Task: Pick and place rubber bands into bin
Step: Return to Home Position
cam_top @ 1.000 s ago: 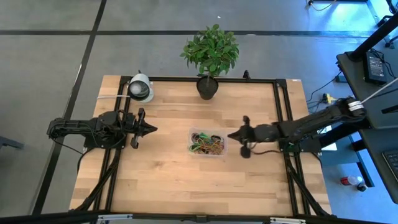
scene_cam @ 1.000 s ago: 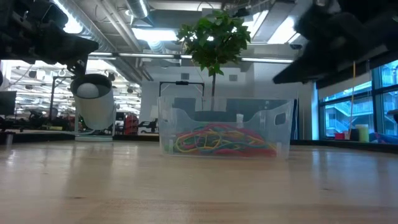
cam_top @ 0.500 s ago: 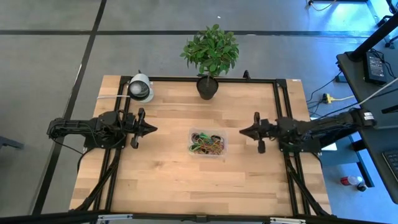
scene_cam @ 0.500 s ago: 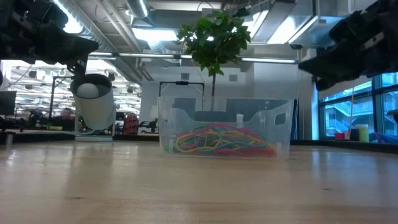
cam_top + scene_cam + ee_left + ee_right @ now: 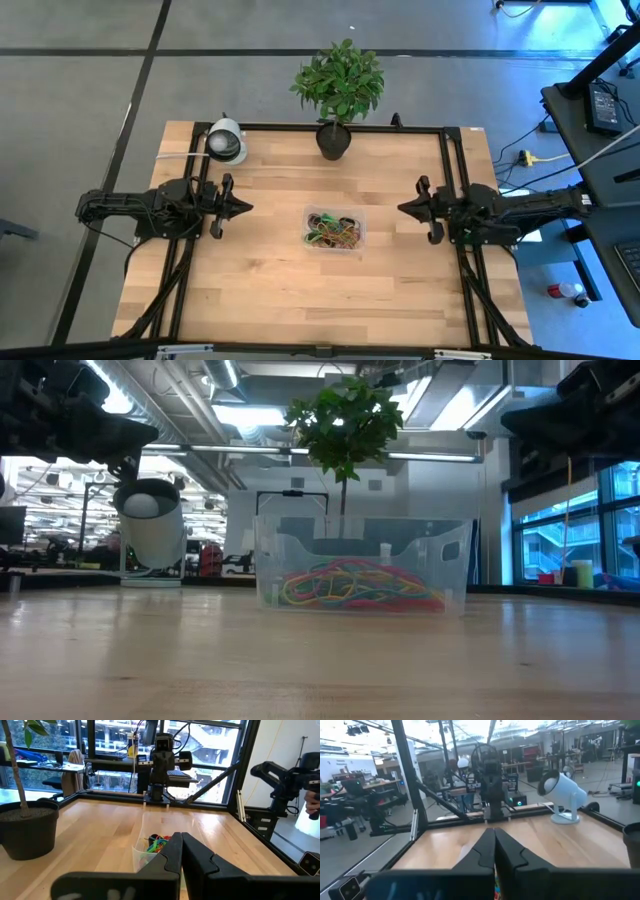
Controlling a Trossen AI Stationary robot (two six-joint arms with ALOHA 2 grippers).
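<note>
The clear plastic bin [image 5: 335, 231] sits on its flat bottom near the middle of the table, and a tangle of coloured rubber bands [image 5: 350, 586] lies inside it. In the left wrist view the bin [image 5: 150, 847] shows just beyond the fingertips. My left gripper [image 5: 246, 207] hovers shut over the table's left side, pointing at the bin. My right gripper [image 5: 402, 208] hovers shut at the table's right side, also pointing toward the bin. Both grippers are empty and well apart from the bin.
A potted plant [image 5: 338, 88] in a dark pot stands at the far edge, behind the bin. A white dome-shaped device [image 5: 226, 141] sits at the far left corner. Black frame rails run along the table's sides. Bare wood lies around the bin.
My right gripper has drawn back from beside the bin toward the table's right edge and risen a little. The bin, the rubber bands and my left arm have stayed where they were.
</note>
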